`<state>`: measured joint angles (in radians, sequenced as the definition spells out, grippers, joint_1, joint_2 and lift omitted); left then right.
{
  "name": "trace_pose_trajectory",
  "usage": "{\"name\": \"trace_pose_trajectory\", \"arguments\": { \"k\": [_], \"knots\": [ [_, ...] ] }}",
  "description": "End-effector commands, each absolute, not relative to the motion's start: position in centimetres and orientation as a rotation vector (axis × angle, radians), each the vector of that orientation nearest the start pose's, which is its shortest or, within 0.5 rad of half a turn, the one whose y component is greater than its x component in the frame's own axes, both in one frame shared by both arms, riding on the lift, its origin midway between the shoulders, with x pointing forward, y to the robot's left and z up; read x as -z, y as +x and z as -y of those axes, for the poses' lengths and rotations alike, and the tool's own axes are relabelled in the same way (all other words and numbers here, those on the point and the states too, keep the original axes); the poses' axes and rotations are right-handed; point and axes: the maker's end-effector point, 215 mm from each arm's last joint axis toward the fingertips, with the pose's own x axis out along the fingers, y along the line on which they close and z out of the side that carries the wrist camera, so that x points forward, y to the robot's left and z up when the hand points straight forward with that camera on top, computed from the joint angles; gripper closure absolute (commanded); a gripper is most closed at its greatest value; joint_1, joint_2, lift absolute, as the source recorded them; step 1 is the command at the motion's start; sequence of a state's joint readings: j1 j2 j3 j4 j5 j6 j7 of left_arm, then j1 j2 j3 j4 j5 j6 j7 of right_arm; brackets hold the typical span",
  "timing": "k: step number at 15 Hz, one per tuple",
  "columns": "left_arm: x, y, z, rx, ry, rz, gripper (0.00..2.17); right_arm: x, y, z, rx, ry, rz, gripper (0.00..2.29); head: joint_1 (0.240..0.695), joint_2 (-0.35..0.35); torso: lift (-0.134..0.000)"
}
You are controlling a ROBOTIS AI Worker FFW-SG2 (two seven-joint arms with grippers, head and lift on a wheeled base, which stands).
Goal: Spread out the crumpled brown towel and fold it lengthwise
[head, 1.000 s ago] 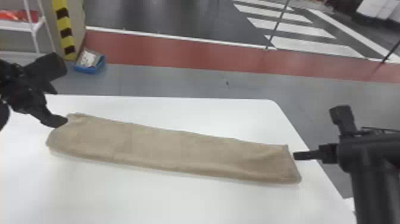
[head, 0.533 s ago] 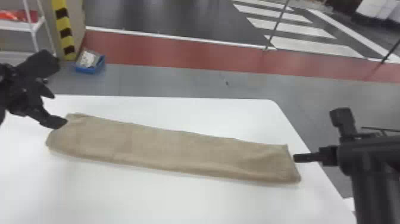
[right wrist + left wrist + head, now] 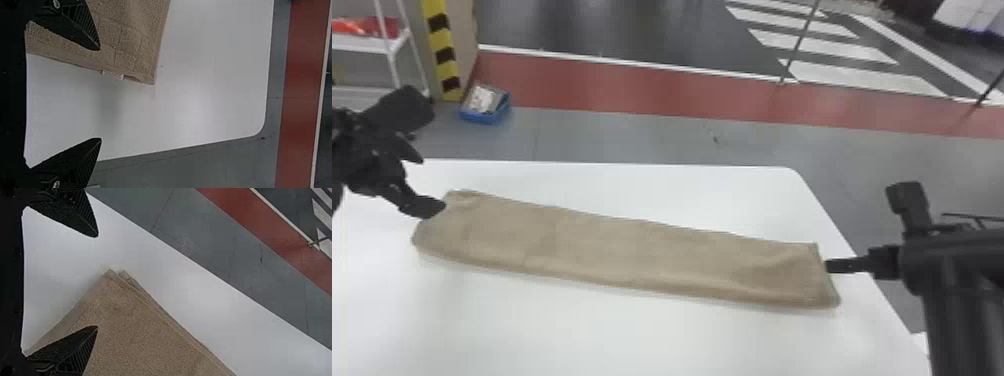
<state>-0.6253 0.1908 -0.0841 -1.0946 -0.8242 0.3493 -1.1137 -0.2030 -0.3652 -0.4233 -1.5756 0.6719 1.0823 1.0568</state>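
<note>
The brown towel [image 3: 627, 250] lies flat in a long narrow folded strip across the white table, its layered edges visible at the corner in the left wrist view. My left gripper [image 3: 429, 185] is open at the towel's left end; in the left wrist view, my left gripper [image 3: 97, 282] has its fingers wide apart, one over the towel [image 3: 141, 333]. At the right end stands my right gripper [image 3: 827, 266]. The right wrist view shows my right gripper [image 3: 100, 94] open, one finger over the towel [image 3: 129, 43], the other beyond its end edge, where a small pale tag sticks out.
The white table [image 3: 612, 335] extends around the towel, with its rounded far right corner near the right arm. On the floor beyond are a blue bin [image 3: 484, 107] and a striped post [image 3: 443, 55], with a white shelf [image 3: 367, 44] at the far left.
The left gripper has shifted slightly and its fingers look farther apart than a second ago. The right arm and the towel look unchanged.
</note>
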Motion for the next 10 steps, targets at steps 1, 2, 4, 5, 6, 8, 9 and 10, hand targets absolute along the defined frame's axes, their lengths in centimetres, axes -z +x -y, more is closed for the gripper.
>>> {"name": "trace_pose_trajectory", "arguments": {
  "k": [1, 2, 4, 5, 6, 8, 9, 10],
  "knots": [
    [38.97, 66.13, -25.19, 0.746, 0.766, -0.707, 0.04, 42.3, 46.32, 55.26, 0.029, -0.066, -0.975, 0.06, 0.695, -0.287, -0.124],
    [38.96, 66.13, -25.16, 0.746, 0.764, -0.706, 0.04, 42.3, 46.32, 55.26, 0.029, -0.066, -0.975, 0.06, 0.695, -0.287, -0.124],
    [38.88, 66.15, -25.23, 0.746, 0.765, -0.705, 0.04, 42.28, 46.4, 55.18, 0.028, -0.065, -0.974, 0.06, 0.695, -0.285, -0.124],
    [38.91, 66.11, -25.32, 0.745, 0.766, -0.706, 0.04, 42.34, 46.31, 55.24, 0.029, -0.064, -0.975, 0.06, 0.695, -0.285, -0.124],
    [39.06, 65.99, -25.4, 0.746, 0.766, -0.709, 0.04, 42.34, 46.37, 55.11, 0.027, -0.064, -0.974, 0.06, 0.695, -0.284, -0.124],
    [38.93, 65.92, -25.49, 0.745, 0.766, -0.706, 0.03, 42.53, 46.31, 54.95, 0.026, -0.059, -0.977, 0.06, 0.695, -0.283, -0.124],
    [39.23, 65.71, -25.6, 0.746, 0.76, -0.71, 0.03, 42.53, 46.31, 54.95, 0.026, -0.059, -0.977, 0.06, 0.695, -0.282, -0.124],
    [39.05, 65.73, -25.69, 0.744, 0.762, -0.707, 0.03, 42.58, 46.32, 54.87, 0.025, -0.058, -0.977, 0.06, 0.695, -0.281, -0.124]
  ]
}}
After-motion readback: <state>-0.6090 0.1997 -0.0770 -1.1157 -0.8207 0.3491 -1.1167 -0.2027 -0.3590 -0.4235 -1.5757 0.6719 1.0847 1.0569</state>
